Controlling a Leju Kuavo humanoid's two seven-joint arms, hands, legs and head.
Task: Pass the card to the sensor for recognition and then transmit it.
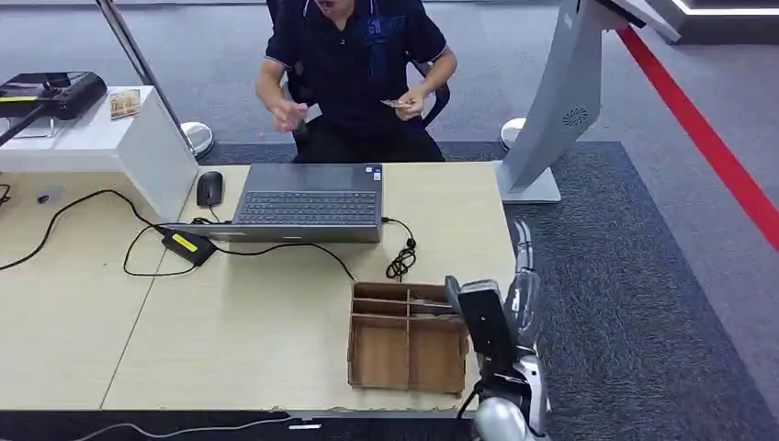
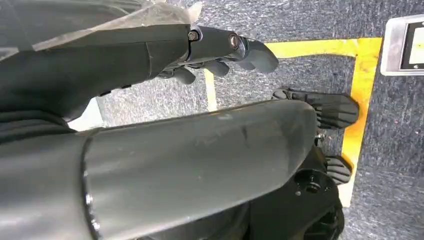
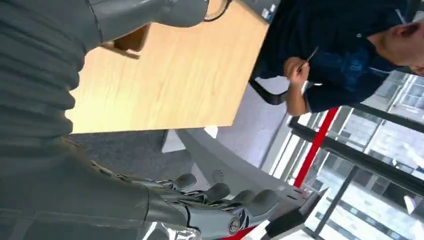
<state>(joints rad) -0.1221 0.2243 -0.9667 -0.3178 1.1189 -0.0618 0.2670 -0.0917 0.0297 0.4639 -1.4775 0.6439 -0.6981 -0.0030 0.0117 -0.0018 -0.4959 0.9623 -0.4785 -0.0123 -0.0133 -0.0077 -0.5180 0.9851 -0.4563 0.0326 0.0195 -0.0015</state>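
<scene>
On the wooden table (image 1: 276, 340), the open laptop (image 1: 308, 204) is the landmark: a black mouse (image 1: 209, 188) lies just to its left, a person in a dark shirt (image 1: 354, 64) sits behind it holding a card (image 1: 397, 103) in one raised hand, and a compartmented cardboard box (image 1: 406, 338) stands nearer the robot on its right. The left hand (image 2: 227, 50) hangs over the carpet, fingers extended and holding nothing. Right of the box, the right hand (image 3: 220, 207) is raised at the table's edge, fingers apart and empty, with the white sensor stand (image 1: 560, 101) beyond it.
</scene>
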